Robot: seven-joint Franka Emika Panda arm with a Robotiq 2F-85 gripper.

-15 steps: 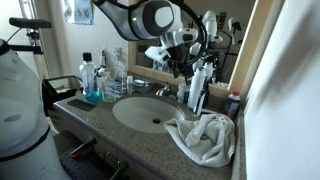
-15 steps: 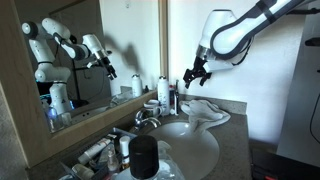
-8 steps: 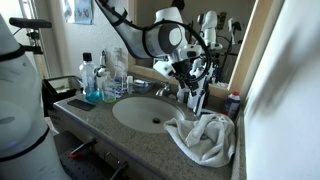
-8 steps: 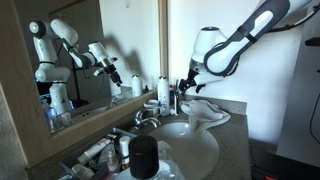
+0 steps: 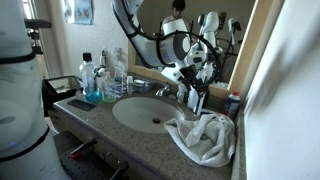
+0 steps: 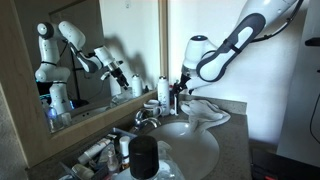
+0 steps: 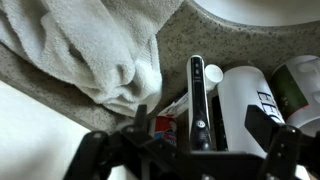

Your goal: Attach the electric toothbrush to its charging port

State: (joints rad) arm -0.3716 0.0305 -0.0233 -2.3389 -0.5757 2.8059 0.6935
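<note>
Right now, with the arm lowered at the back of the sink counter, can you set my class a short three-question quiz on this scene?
1. True or false: the white towel lies on the counter beside the sink.
2. In the wrist view, which thing sits midway between the two fingers? A. the white towel B. the black toothbrush C. the white bottle
3. Fill in: the gripper is ___ (open or shut).

Key: 1 true; 2 B; 3 open.
</note>
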